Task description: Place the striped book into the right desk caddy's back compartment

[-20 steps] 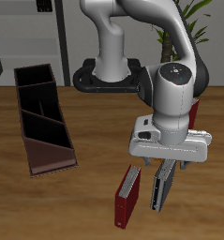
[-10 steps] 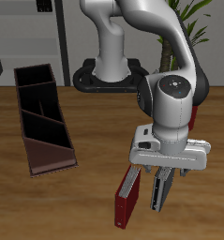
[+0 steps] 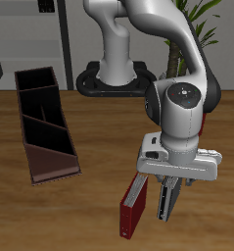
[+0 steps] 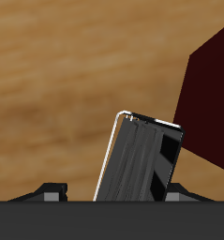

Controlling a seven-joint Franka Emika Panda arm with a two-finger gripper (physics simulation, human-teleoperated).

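Note:
The striped book [image 3: 168, 202] stands upright on edge near the table's front edge, grey with dark lengthwise stripes; the wrist view shows its top edge close up [image 4: 140, 161]. My gripper [image 3: 170, 184] hangs directly over it, open, with a finger on either side of the book's top and not closed on it [image 4: 113, 193]. The right desk caddy [image 3: 30, 147] lies well away across the table, maroon-brown outside and black inside. Its back compartment [image 3: 34, 80] is the squarish end section farthest from the front edge, and it holds nothing.
A dark red book [image 3: 134, 207] stands upright right beside the striped book, showing large in the wrist view [image 4: 211, 105]. Another red book [image 3: 202, 124] stands behind the arm. The robot's base [image 3: 109, 80] and a potted plant [image 3: 192, 25] are at the back.
The gripper has sunk a little lower over the striped book, so its fingers now straddle the book's top. The books and the caddy have not moved.

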